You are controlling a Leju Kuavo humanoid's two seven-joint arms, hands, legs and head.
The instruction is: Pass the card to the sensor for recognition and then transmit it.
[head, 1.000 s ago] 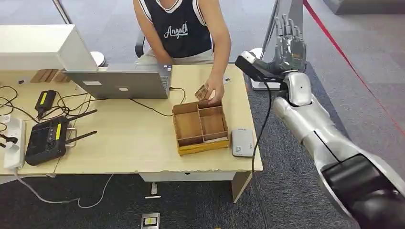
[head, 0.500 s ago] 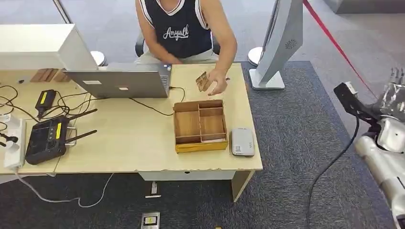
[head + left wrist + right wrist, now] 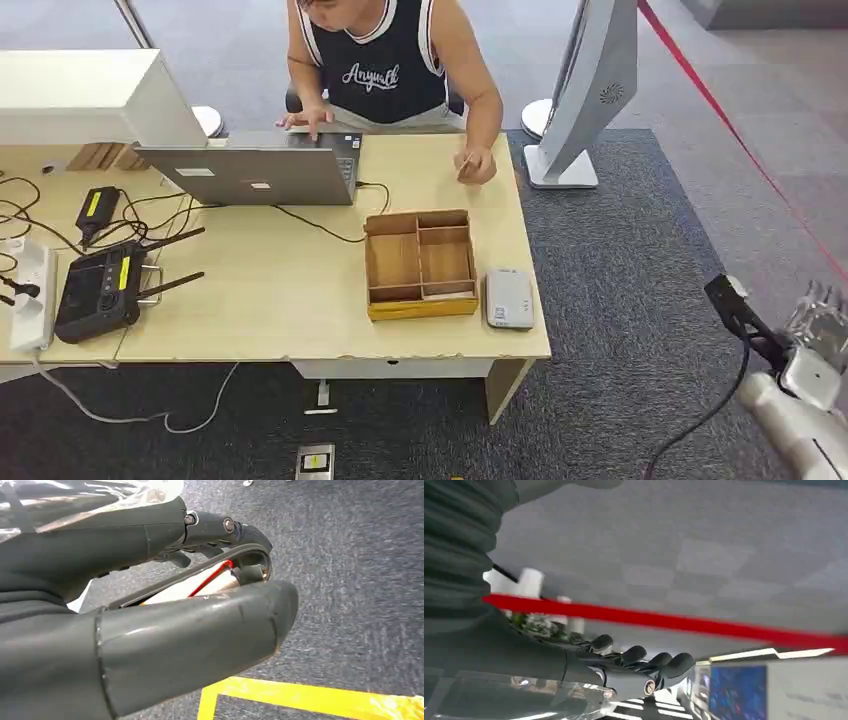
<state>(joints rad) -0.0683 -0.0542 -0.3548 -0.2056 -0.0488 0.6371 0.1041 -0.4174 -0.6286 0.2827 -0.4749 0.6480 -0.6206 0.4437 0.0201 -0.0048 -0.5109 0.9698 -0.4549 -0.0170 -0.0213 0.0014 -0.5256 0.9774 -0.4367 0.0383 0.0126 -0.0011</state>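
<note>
A person (image 3: 385,60) sits behind the table (image 3: 290,290) and holds a small brown card (image 3: 465,168) in one hand at the table's far edge. The grey card sensor (image 3: 509,298) lies flat near the front right corner, beside a wooden divided box (image 3: 420,262). My right hand (image 3: 822,322) hangs low at the right, well off the table over the carpet; in the right wrist view the right hand (image 3: 639,666) has its fingers stretched out and holds nothing. My left hand (image 3: 200,605) hangs over the carpet, thumb and fingers apart, with nothing in it.
A laptop (image 3: 250,172) stands at the back with the person's other hand on it. A black controller (image 3: 97,290) and cables lie at the left. A grey stand (image 3: 585,95) rises right of the table. Red tape (image 3: 735,130) crosses the floor.
My right arm has dropped from beside the table's far right corner down to the lower right. The person drew the card back from just behind the box to the far edge.
</note>
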